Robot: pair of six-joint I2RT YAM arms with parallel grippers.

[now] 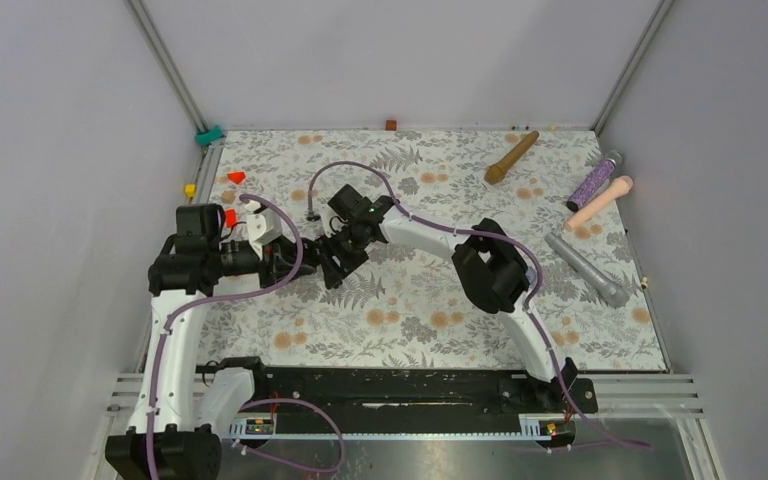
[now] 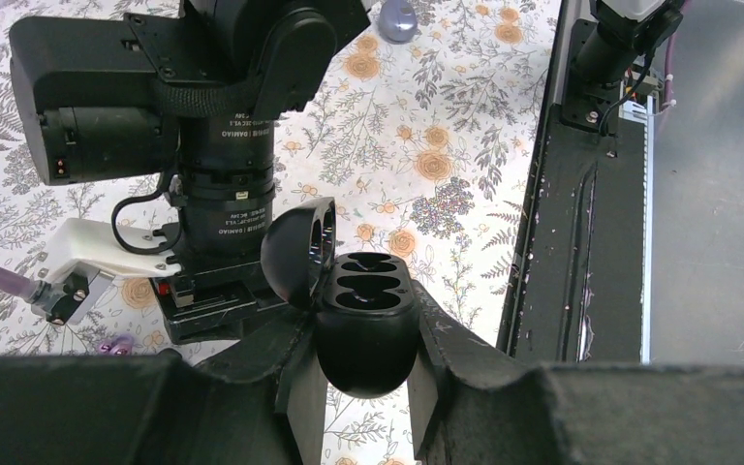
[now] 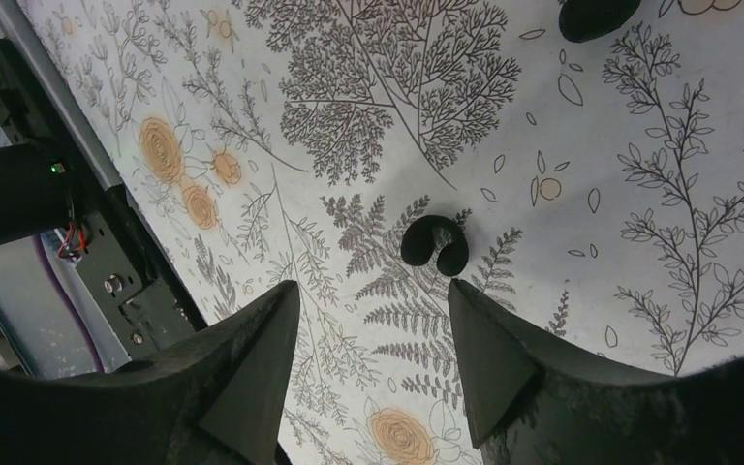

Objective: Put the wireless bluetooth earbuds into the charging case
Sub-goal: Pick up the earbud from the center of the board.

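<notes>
The left gripper (image 2: 363,355) is clamped on the rounded lower body of the black charging case (image 2: 364,334), held off the flowered tablecloth (image 2: 465,116). In the left wrist view the case's long axis runs away from the camera, rounded end nearest and open face turned up. Its lid (image 2: 298,250) is swung open and stands on the left side, hollow facing right across the wells (image 2: 366,283). The wells sit one behind another along that axis and look dark and unfilled. The black earbud (image 3: 434,242) lies on the cloth in the right wrist view, just beyond the right gripper (image 3: 373,302). The gripper's fingers are spread apart on either side of it and touch nothing. The bud is curled into a C with its long axis running across that view, and the gap of the curl points down toward the fingers. A dark shape (image 3: 596,15) cut off by the top edge of that view may be a second black bud, though too little shows to say. A purple earbud (image 2: 116,344) lies on the cloth to the left of the case, beside the right arm's wrist. It is too small for its direction to be read.
</notes>
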